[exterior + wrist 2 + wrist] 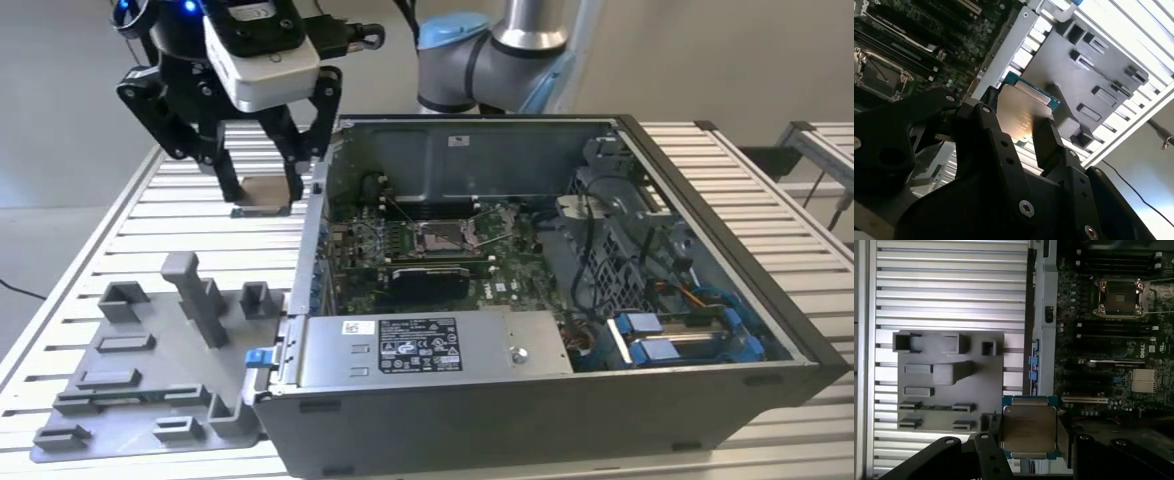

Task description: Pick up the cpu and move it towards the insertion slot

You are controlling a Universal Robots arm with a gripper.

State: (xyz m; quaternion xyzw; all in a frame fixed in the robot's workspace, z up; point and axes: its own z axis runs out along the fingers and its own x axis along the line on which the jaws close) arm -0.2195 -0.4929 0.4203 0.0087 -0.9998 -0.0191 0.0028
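Item: tool [263,188], black, two-fingered, mounted under a white wrist housing on the arm. State: closed on the cpu [263,195], pinching it by two opposite edges. In both wrist views one dark finger [991,442] sits at each side of the chip. Item: cpu [1029,427], small flat square. Its silvery metal face is turned up toward the wrist, with a green rim showing around it, and a tan face shows in the exterior view. Position: held in the air above the table [134,220], outside the computer case [454,150] and just beside its wall on the exterior view's left. It touches nothing but the fingers. Item: insertion slot [445,237], square socket with a shiny metal frame and dark centre. It is set in the green circuit board on the floor of the open case, well apart from the cpu, with the case wall between them. The socket frame [1119,297] also appears in the first wrist view. Item: grey tray [147,360] with raised blocks, lying flat on the slatted metal table, nearer the exterior camera than the tool. Item: silver power supply box [427,350], along the near edge of the case.
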